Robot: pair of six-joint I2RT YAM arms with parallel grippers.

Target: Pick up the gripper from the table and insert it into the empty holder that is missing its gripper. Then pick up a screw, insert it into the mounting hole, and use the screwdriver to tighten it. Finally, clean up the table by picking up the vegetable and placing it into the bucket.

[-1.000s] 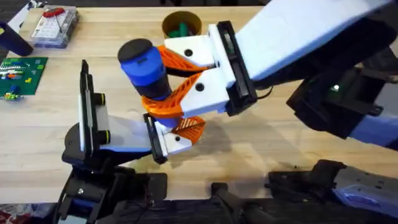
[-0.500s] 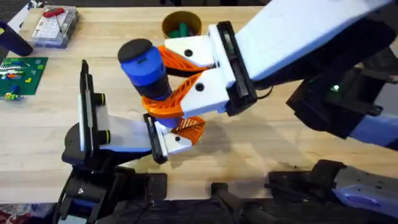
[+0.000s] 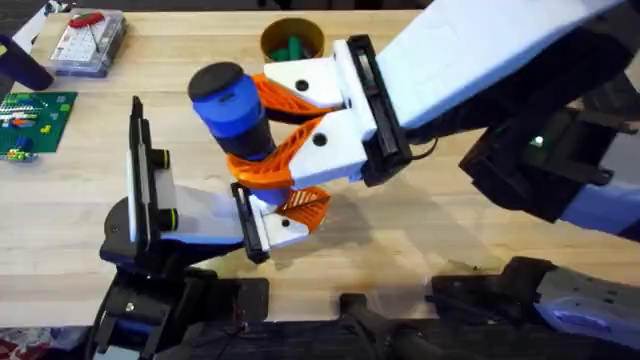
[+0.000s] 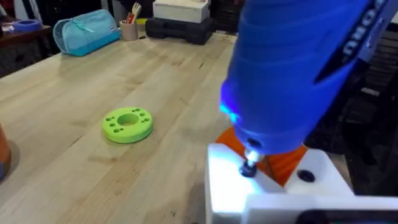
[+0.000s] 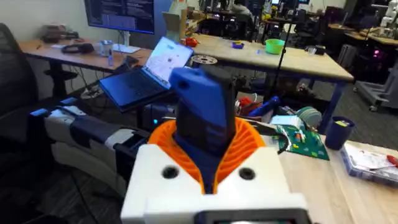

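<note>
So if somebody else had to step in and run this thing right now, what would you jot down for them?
Right gripper: shut on the screwdriver, held upright with its tip on a screw in the white mount.
Left gripper: right below it, by the white mount; I cannot tell if it is open or shut.
Bucket: at the table's far side, with something green already in it.
Green disc: lying loose on the table.
Done: a screw is in its hole.
Left: finish tightening, then put the screwdriver down.

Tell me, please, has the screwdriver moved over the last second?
No. In the overhead view the screwdriver sits in the same spot relative to the bucket, clamped by the right gripper.
</note>
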